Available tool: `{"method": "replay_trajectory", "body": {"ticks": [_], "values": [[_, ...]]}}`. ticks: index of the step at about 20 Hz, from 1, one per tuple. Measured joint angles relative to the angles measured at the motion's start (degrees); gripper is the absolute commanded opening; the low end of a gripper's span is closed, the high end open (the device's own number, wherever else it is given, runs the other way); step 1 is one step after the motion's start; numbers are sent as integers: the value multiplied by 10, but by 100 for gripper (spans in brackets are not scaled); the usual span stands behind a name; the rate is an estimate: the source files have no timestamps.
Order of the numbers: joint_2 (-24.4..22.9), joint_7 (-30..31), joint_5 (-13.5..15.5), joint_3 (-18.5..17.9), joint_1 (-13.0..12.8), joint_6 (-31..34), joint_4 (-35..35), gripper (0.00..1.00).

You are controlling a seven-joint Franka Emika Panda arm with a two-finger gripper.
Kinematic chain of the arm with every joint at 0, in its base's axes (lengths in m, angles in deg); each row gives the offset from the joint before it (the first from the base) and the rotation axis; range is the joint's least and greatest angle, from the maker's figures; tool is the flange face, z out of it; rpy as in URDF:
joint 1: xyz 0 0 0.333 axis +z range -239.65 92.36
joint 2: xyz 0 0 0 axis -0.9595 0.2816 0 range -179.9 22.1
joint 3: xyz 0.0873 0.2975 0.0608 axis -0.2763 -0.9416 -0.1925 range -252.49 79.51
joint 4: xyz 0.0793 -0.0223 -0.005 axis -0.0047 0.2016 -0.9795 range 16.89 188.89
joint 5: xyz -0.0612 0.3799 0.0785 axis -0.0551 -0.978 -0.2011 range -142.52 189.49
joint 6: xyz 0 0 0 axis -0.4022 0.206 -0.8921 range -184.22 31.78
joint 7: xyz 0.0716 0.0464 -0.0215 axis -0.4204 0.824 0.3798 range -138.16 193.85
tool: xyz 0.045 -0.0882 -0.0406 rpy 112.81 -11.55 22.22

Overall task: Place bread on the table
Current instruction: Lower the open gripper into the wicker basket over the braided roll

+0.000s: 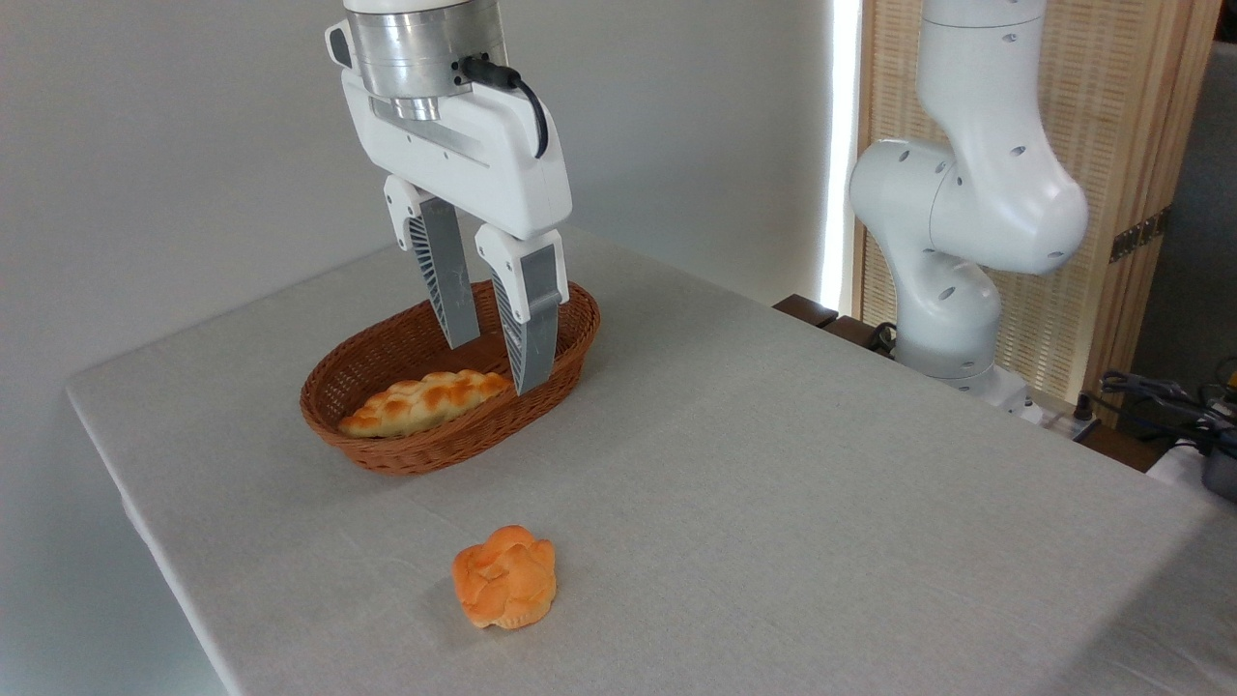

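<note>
The braided golden-brown bread (pixel 423 402) lies lengthwise in the brown wicker basket (pixel 560 360) at the back left of the grey-clothed table (pixel 792 483). My gripper (pixel 496 365) hangs high in front of the basket, open, pointing down. Its fingertips are well above rim level. The right fingertip sits well above and in front of the loaf, and nothing is held between the fingers.
A small round orange bun (pixel 504 576) rests on the cloth in front of the basket, near the table's front edge. The arm's white base (pixel 952 290) stands beyond the table's right rear edge, with cables (pixel 1169 396) further right.
</note>
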State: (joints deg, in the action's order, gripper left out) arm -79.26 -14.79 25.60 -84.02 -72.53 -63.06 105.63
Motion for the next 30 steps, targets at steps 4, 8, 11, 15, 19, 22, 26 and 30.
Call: {"method": "replay_trajectory", "body": {"ticks": [4, 8, 11, 15, 19, 22, 26, 30], "values": [[0, 0, 0, 0, 0, 0, 0, 100], [0, 0, 0, 0, 0, 0, 0, 100], [0, 0, 0, 0, 0, 0, 0, 100], [0, 0, 0, 2, -1, 0, 0, 100], [6, 0, 5, 28, -9, 0, 2, 100], [15, 4, 45, 48, -12, -24, 3, 100], [39, 28, 103, 85, -13, -71, 17, 100], [78, 54, 130, 138, -15, -93, 23, 100]]}}
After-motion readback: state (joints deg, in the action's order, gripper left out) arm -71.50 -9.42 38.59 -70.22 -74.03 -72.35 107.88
